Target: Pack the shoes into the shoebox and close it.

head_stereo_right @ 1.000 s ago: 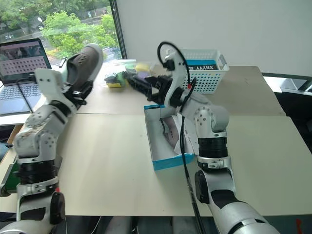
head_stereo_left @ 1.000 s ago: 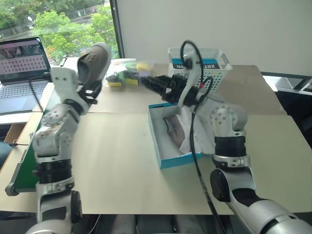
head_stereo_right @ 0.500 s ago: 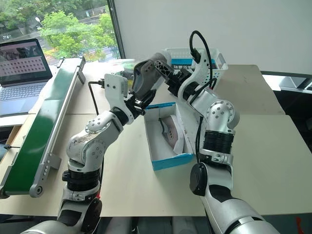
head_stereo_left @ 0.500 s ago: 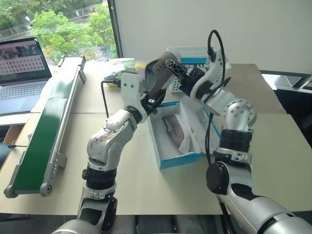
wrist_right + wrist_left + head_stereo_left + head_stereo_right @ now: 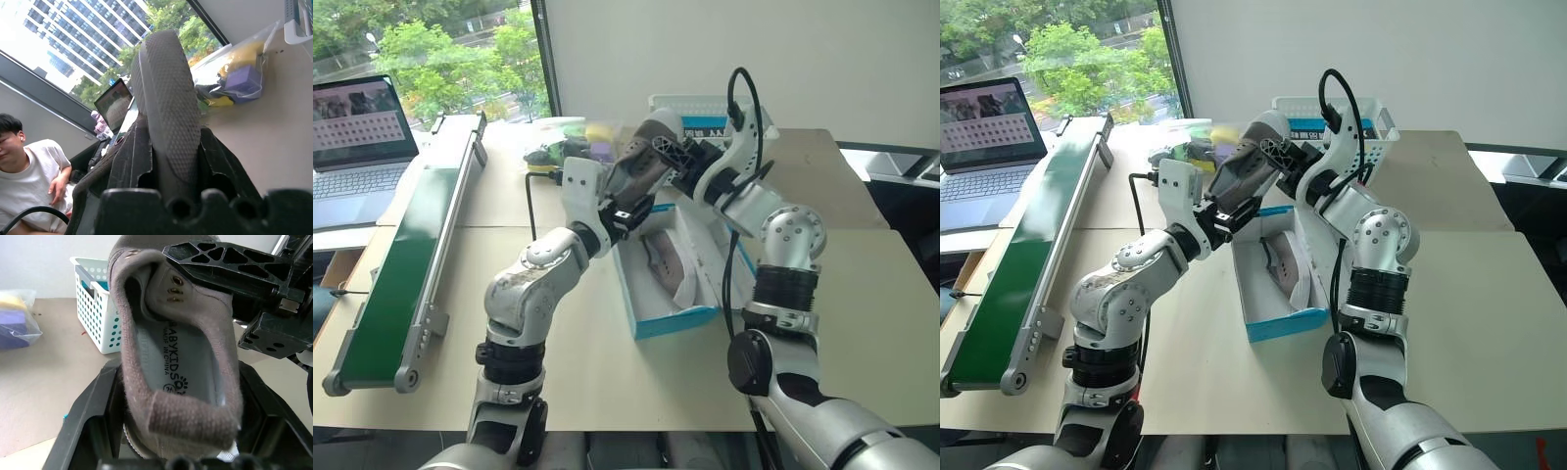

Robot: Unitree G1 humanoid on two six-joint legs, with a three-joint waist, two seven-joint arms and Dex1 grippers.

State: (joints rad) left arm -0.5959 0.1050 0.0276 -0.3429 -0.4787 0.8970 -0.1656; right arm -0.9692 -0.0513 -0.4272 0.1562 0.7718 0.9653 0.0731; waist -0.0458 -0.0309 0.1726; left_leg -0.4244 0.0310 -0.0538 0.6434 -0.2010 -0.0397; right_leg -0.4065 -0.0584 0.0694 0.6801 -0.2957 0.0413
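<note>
While one sneaker [image 5: 664,262] lies inside the open shoebox [image 5: 641,308], a second sneaker [image 5: 641,166] is held above it. In the left wrist view it sits loosely between the left gripper's [image 5: 171,450] spread fingers; in the right wrist view its sole is clamped by the right gripper [image 5: 168,161].

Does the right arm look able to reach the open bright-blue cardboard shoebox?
Probably yes: the right gripper, shut on a grey-taupe sneaker, hangs just above the shoebox, whose lid is open; the left gripper flanks the heel.
</note>
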